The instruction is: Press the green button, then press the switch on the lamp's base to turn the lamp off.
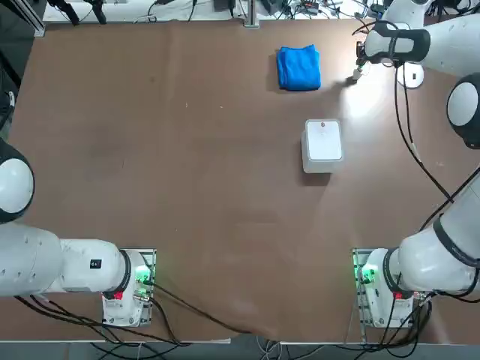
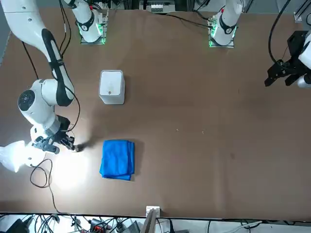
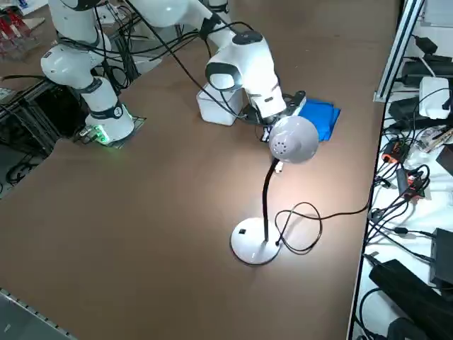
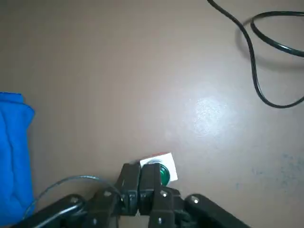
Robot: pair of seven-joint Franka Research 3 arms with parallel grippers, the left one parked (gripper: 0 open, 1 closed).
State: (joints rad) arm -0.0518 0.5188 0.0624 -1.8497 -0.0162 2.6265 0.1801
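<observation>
The right hand [image 4: 139, 183], fingers pinched together and empty, sits right at the green button [image 4: 163, 174], which stands on the table [image 1: 187, 187] just right of the blue cloth [image 1: 298, 67]. Small and light, the button likely skids; press straight down on its cap.

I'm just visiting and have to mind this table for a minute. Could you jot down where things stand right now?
Right gripper: shut, fingertips right at the green button, far side of the table beside the blue cloth.
Lamp: lit, shining on the table; its base sits by the table's right edge, switch untouched.
Done: arm has reached the button; whether it is pressed can't be told.
Left: finish the button press, then press the base switch.
</observation>
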